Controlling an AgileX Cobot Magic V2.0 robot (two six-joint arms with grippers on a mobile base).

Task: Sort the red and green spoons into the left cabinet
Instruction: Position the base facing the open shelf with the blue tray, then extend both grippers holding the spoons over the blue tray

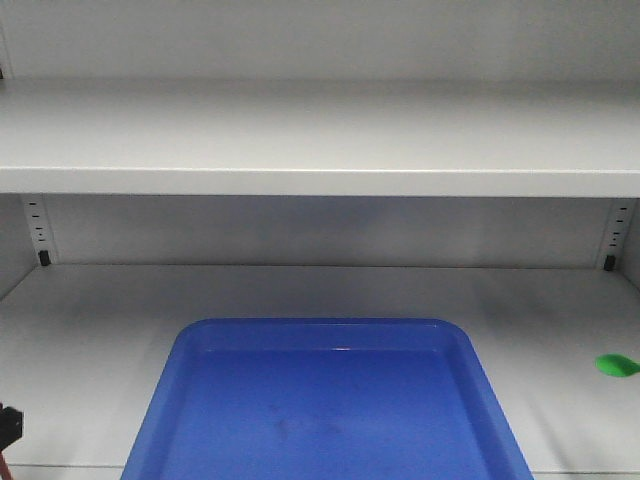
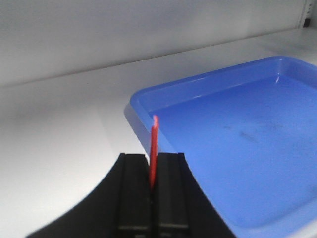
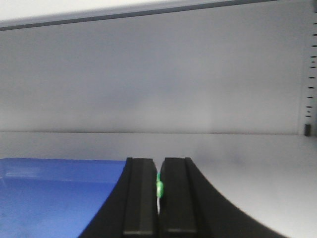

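The front view faces the back wall (image 1: pixel 320 230) head-on from just above the blue tray (image 1: pixel 330 400). The left wrist view sits low and close at the tray's left corner, looking across it past the left gripper (image 2: pixel 153 161) and its red spoon (image 2: pixel 154 136). The right wrist view, right of the tray, looks past the right gripper (image 3: pixel 158 166) and its green spoon (image 3: pixel 159 187) at that wall. All share the tray.

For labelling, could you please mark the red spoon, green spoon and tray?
red spoon (image 2: pixel 154 146): left wrist view, upright shaft
green spoon (image 1: pixel 616 365): front view, visible end
tray (image 1: pixel 320 322): front view, far rim
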